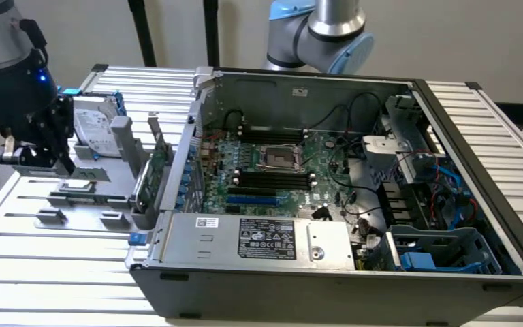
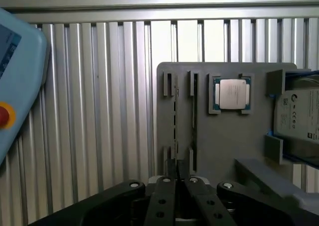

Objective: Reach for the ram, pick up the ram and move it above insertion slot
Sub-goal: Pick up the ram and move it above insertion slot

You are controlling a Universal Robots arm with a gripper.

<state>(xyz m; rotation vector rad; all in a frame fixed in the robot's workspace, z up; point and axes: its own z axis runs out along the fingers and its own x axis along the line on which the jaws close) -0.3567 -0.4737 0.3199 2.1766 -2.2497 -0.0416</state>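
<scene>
The ram (image 2: 174,117) is held on edge above the grey holder plate (image 2: 224,136), seen as a thin greenish line between two pairs of grey brackets. My gripper (image 2: 177,172) grips the ram, fingers shut on the thin stick. In the exterior view the gripper (image 1: 36,160) hangs above the holder plate (image 1: 80,204) at the exterior view's left, outside the open computer case (image 1: 334,204). The motherboard's dark memory slots (image 1: 271,180) lie inside the case.
On the holder sit a processor chip (image 2: 232,94), a silver hard drive (image 2: 299,116) in a blue frame and a taller green expansion card (image 1: 157,170). A teach pendant (image 2: 17,81) lies on the ribbed aluminium table. A second arm (image 1: 321,34) stands behind the case.
</scene>
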